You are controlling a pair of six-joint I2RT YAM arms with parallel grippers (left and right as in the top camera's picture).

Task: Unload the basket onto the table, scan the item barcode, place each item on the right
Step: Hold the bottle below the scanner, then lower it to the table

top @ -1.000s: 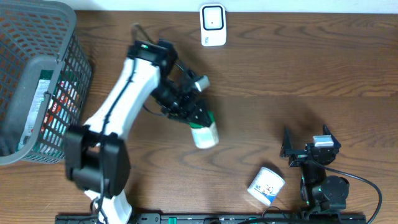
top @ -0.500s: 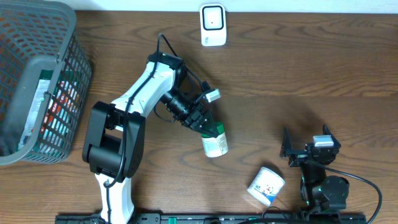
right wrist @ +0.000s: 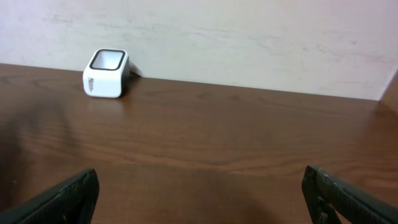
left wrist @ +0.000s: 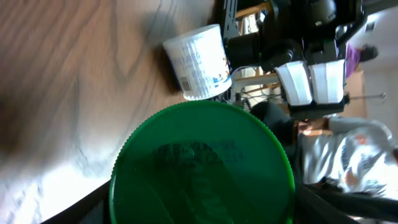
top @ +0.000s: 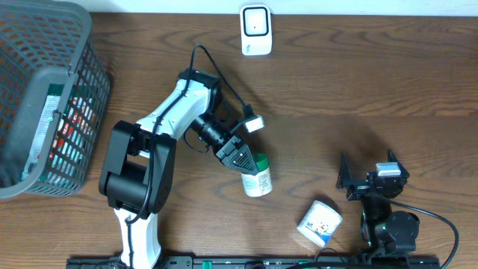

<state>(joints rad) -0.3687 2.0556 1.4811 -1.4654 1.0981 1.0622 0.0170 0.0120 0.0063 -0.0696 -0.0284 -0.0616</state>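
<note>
Two grippers inspected: my left gripper (top: 245, 158) clamps the green-capped bottle (top: 258, 180) at its cap end; my right gripper (top: 367, 178) stands wide open above the counter (top: 336, 90).

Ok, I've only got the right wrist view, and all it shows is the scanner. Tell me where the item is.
Observer: The left gripper holds a green-capped bottle by its cap, mid-table.
Operator: Give me its position relative to the scanner.
Observer: The scanner sits at the far edge, straight beyond the bottle.
Operator: Report anything else on the table.
Observer: A white tub lies on its side toward the near edge, right of the bottle.
</note>
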